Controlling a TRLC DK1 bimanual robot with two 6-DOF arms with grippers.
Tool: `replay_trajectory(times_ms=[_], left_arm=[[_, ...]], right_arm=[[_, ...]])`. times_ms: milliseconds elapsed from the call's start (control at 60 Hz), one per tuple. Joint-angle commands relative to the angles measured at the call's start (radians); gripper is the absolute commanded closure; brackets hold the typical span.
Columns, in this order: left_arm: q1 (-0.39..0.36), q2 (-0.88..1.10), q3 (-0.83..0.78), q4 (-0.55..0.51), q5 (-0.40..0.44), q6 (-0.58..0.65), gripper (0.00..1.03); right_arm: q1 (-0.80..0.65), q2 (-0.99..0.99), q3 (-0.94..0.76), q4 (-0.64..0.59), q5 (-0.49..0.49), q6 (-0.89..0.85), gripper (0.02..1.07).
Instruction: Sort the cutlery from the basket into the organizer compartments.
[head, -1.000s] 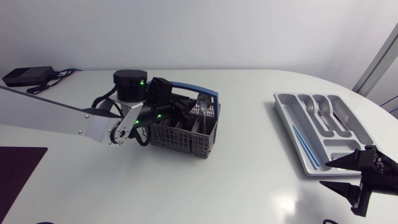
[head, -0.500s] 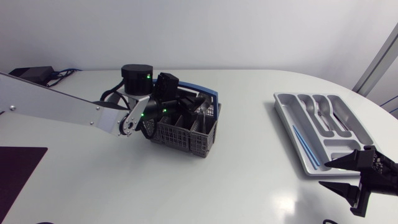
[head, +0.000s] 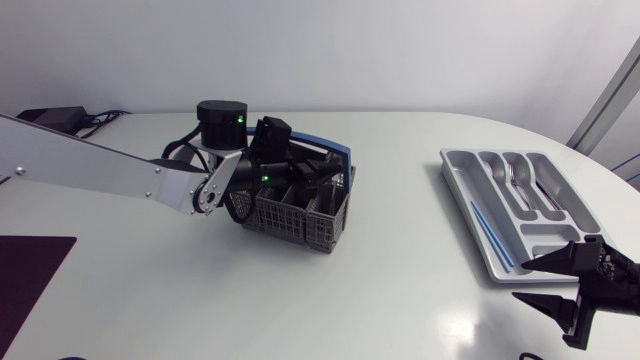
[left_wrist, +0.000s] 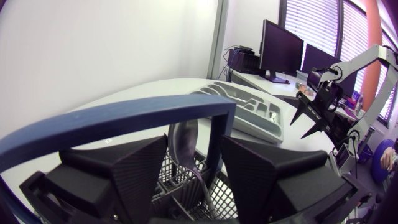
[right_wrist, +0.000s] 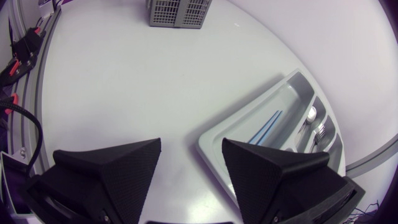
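The dark grey cutlery basket (head: 300, 212) with its blue handle (head: 325, 152) stands left of the table's middle. My left gripper (head: 305, 180) reaches nearly level over its top. In the left wrist view the gripper (left_wrist: 194, 146) is open. A spoon (left_wrist: 183, 138) stands upright between its fingers (left_wrist: 140, 168), just behind the blue handle (left_wrist: 118, 118). The grey organizer (head: 478, 232) lies at the right and holds a blue utensil (head: 490, 235) and silver cutlery (head: 515, 175). My right gripper (head: 522, 279) hovers open near the organizer's front end, its fingers (right_wrist: 112, 168) empty.
In the right wrist view the organizer (right_wrist: 239, 127) lies just ahead of the right gripper (right_wrist: 191, 146), and the basket (right_wrist: 177, 12) sits far across bare white table. A black box with cables (head: 45, 122) rests at the back left corner.
My left arm has moved right, bringing its gripper further over the basket, and its fingers have spread apart. The right arm has stayed still.
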Motion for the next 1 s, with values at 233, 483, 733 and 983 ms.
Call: replay_trajectory(times_ms=[233, 483, 733, 983], left_arm=[[0.007, 0.03, 0.033, -0.026, 0.025, 0.013, 0.43], [0.026, 0.011, 0.025, -0.065, 0.008, 0.036, 0.43], [0.03, -0.119, -0.047, -0.158, -0.013, 0.144, 0.43], [0.023, -0.176, -0.087, -0.195, -0.049, 0.193, 0.43]], right_arm=[[0.003, 0.004, -0.021, 0.009, 0.003, -0.02, 0.35], [0.012, -0.018, -0.013, -0.006, -0.001, 0.008, 0.35], [0.101, -0.127, 0.045, -0.036, -0.07, 0.206, 0.35], [0.327, -0.182, 0.116, 0.012, -0.093, 0.534, 0.35]])
